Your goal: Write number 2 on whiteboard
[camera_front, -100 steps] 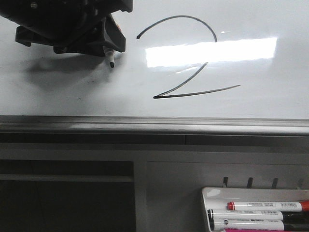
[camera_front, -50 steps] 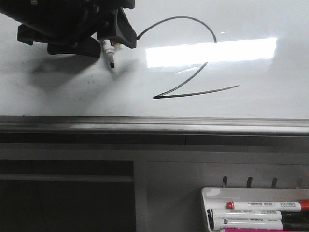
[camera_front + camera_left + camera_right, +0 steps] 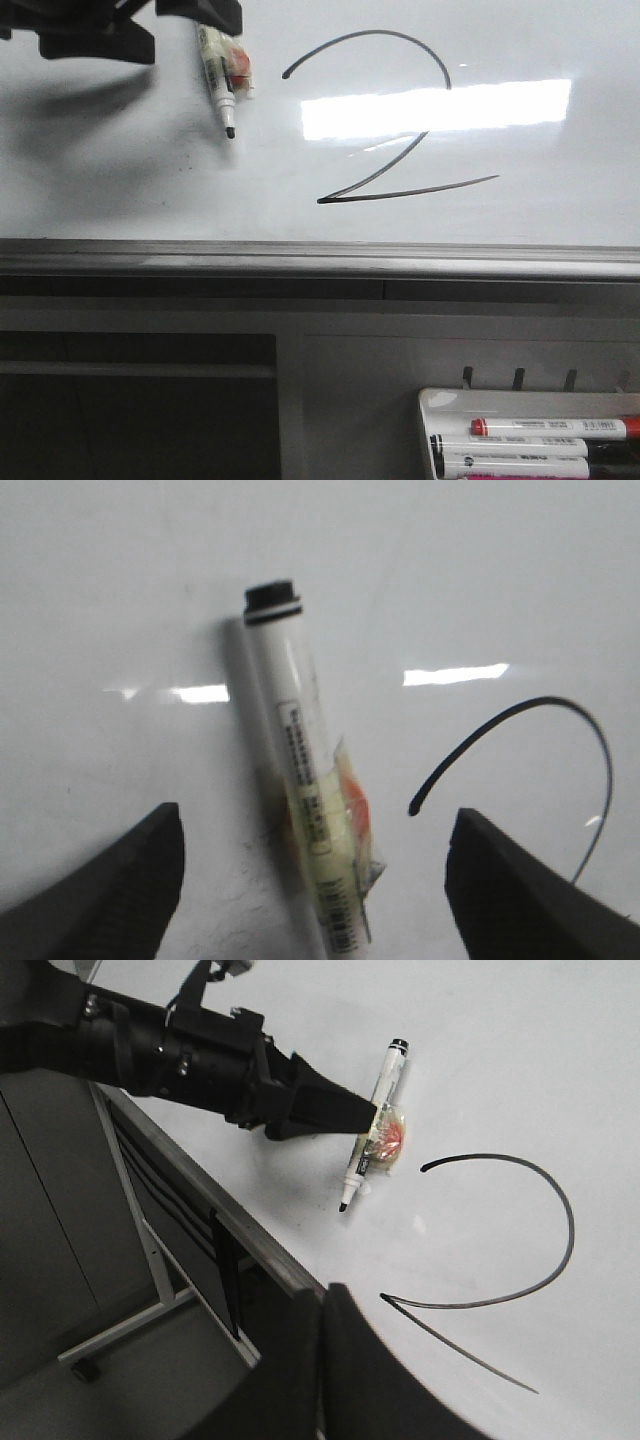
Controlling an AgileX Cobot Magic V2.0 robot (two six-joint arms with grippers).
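Number 2 (image 3: 395, 120) drawn complete on whiteboard (image 3: 560, 200); marker (image 3: 218, 82) lying uncapped beside it, left tool (image 3: 315, 880) spread wide around it. Could roll, smear strokes; right tool unreadable

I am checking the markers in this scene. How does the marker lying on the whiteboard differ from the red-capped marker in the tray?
The marker on the whiteboard is uncapped, its dark tip bare; the red-capped marker is closed. The first lies steeply slanted on the whiteboard, with tape around its barrel; the second lies level in the tray beside other markers. Both have white barrels.
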